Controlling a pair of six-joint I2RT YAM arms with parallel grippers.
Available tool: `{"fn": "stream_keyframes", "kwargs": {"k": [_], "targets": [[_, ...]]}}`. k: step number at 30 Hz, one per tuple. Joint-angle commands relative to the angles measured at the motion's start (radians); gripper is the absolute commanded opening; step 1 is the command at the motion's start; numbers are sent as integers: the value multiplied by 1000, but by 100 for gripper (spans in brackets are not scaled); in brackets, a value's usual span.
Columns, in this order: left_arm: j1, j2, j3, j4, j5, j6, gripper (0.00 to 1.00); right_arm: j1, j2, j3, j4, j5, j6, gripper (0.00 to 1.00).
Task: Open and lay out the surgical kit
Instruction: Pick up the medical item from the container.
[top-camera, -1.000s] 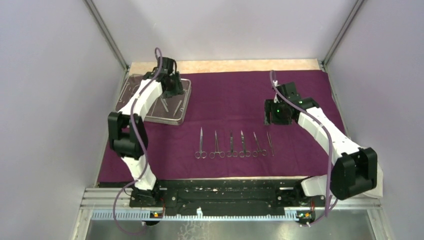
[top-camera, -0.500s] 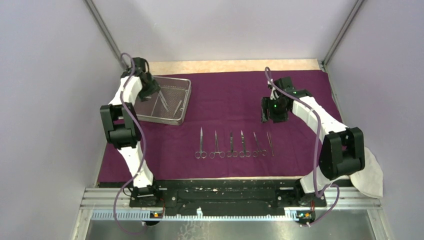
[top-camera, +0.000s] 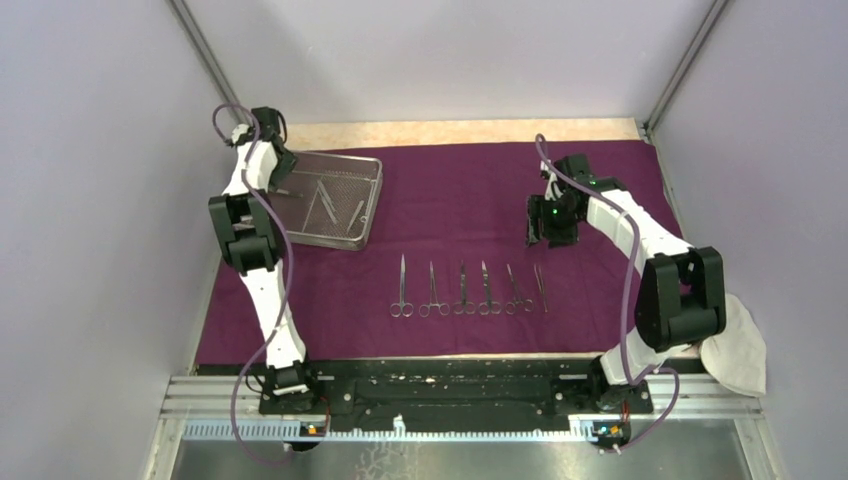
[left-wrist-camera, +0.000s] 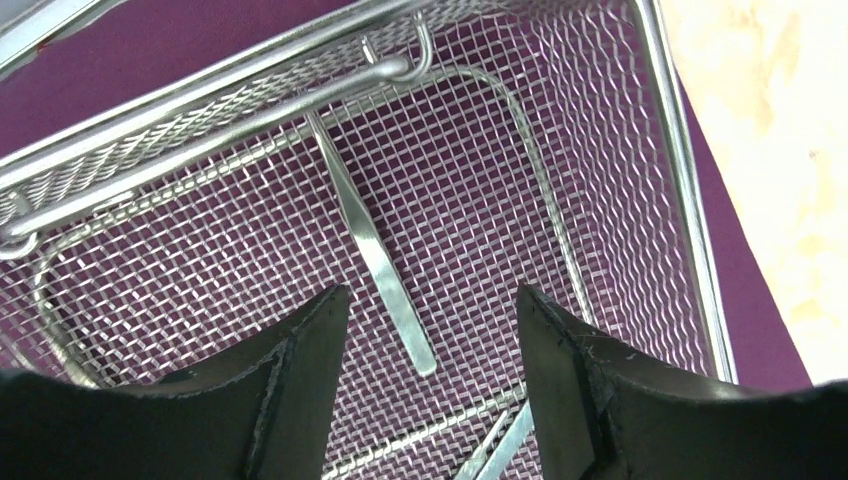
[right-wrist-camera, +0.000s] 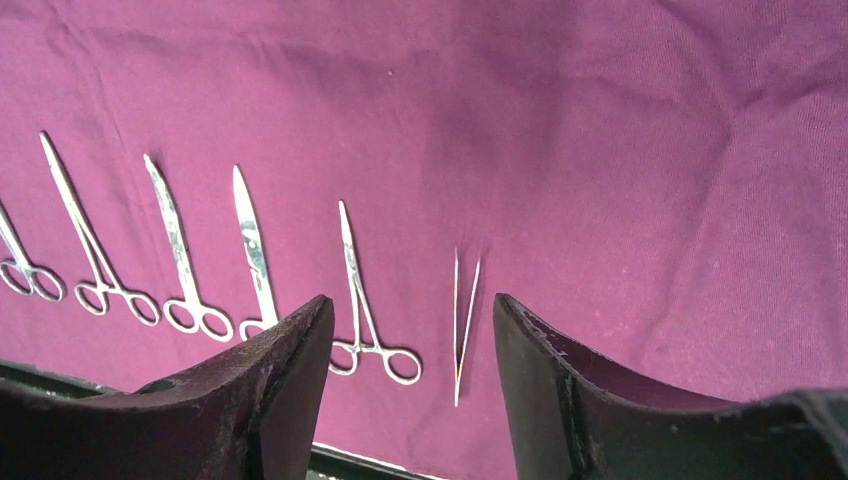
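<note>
The dark purple wrap (top-camera: 450, 190) lies spread flat over the table. On its far left stands the wire-mesh tray (top-camera: 368, 205), with slim steel instruments (top-camera: 325, 205) inside. My left gripper (top-camera: 283, 183) hovers open over the tray's left end. In the left wrist view a flat pair of tweezers (left-wrist-camera: 385, 270) lies on the mesh between the open fingers (left-wrist-camera: 432, 300). Several scissor-like instruments (top-camera: 460, 290) form a row on the wrap. My right gripper (top-camera: 547, 236) hangs open above the row's right end, with thin tweezers (right-wrist-camera: 465, 320) and a ring-handled clamp (right-wrist-camera: 360, 310) showing between its fingertips (right-wrist-camera: 412, 305).
A white cloth (top-camera: 735, 350) is bunched at the near right corner beside the right arm's elbow. A bare wooden strip (top-camera: 450, 131) runs behind the wrap. Grey walls and metal posts close in both sides. The tray's folding wire handle (left-wrist-camera: 540, 190) lies inside on the mesh.
My left arm has swung from over the tray's middle to its left end, uncovering the instruments inside. The right arm has drawn its elbow in; its gripper has barely shifted.
</note>
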Motion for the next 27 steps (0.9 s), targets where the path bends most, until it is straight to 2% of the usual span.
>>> {"fn": "stream_keyframes", "kwargs": {"k": [1,4,10,16,23,27], "targets": [[21,56,91,15,-54,-39,68,-18,13,51,4,-18,-14,59],[21,95,139,-8,-94,-14,66,-21,13,51,0,-15,-15,59],[20,105,136,-41,-177,-13,64,-26,15,60,-11,-10,-16,59],[22,118,122,-44,-171,-14,60,-26,17,73,-18,-13,-15,58],[24,118,104,-4,-155,-6,37,-27,-4,76,-30,-13,-13,57],[23,114,103,4,-128,0,31,-26,-33,62,-31,-13,-6,56]]}}
